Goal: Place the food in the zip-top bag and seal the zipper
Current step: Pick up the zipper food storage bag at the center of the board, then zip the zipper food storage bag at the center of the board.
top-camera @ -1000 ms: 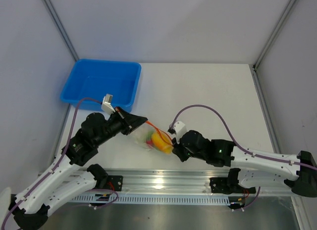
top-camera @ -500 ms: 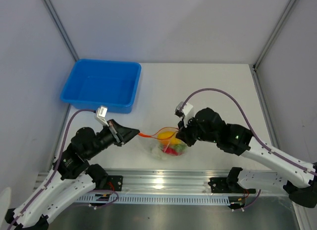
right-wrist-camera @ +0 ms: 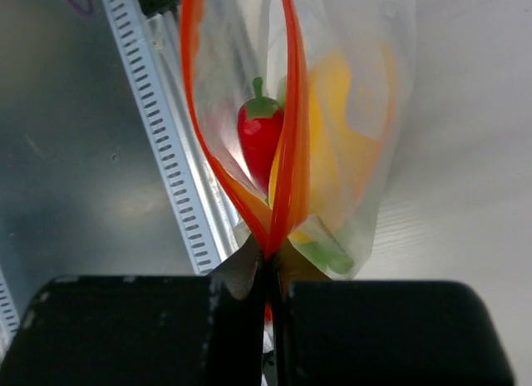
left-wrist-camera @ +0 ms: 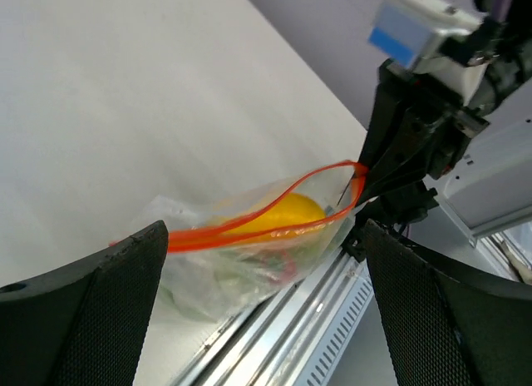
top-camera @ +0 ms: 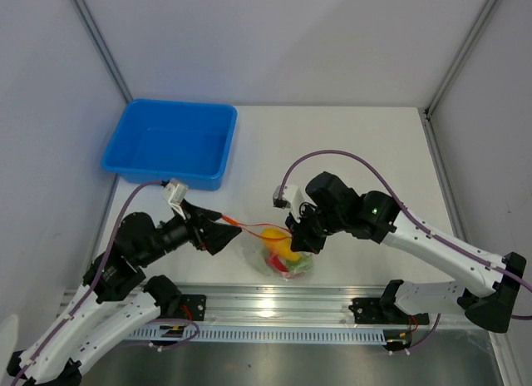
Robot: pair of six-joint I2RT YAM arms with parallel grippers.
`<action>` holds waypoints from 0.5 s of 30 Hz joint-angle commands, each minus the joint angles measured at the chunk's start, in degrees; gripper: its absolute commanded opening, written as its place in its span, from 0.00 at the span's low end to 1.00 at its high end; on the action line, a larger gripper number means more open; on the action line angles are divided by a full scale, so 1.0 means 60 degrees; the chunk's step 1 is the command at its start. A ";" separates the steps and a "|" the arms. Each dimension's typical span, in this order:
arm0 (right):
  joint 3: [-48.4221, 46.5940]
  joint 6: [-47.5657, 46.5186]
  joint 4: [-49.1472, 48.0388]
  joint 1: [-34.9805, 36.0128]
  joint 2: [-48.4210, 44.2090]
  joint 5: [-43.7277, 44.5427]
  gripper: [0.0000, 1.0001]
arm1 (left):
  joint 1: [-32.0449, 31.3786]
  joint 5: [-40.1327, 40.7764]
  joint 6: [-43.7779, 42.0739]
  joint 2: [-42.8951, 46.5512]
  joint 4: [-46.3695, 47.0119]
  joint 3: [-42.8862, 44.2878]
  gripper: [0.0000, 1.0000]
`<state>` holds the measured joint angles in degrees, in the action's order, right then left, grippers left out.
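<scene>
Two grippers do two different jobs here. The right gripper is clenched on one end of the zipper and keeps the mouth of the zip-top bag lifted, probably so that the food cannot slide out. The left gripper has its fingers spread wide. The other end of the strip lies between them, but neither finger grasps it. The bag rests with its belly on the table at the near edge, between the two grippers. Its mouth is not sealed — the two sides of the strip bow apart in a loop and meet at the pinch and again by the left gripper.

By count there is one bag and one blue bin, which stands well apart at the far left. Three foods can be told through the plastic — one red chili pepper, one yellow-orange piece and one green bit, perhaps the grapes. The cauliflower cannot be made out.
</scene>
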<state>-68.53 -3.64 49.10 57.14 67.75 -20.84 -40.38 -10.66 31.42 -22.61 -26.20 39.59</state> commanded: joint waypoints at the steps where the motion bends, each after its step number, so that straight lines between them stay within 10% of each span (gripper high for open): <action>1: -0.0589 0.0078 0.0488 0.0012 -0.0333 -0.0906 0.00 | -0.0023 -0.1253 -0.1893 -0.0405 0.1201 0.0710 1.00; 6: -0.0429 0.0547 0.0489 0.0026 -0.0524 -0.1155 0.00 | -0.0110 -0.4007 -0.2774 -0.0713 0.3147 0.0477 0.99; 15: -0.0662 0.0563 0.0781 0.0056 -0.0510 -0.1375 0.00 | -0.0915 -0.4948 -0.4955 -0.2411 0.3050 0.1499 0.99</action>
<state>-69.54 -0.93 53.19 57.25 65.89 -27.14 -44.14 -36.64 10.04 -33.87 -8.36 43.94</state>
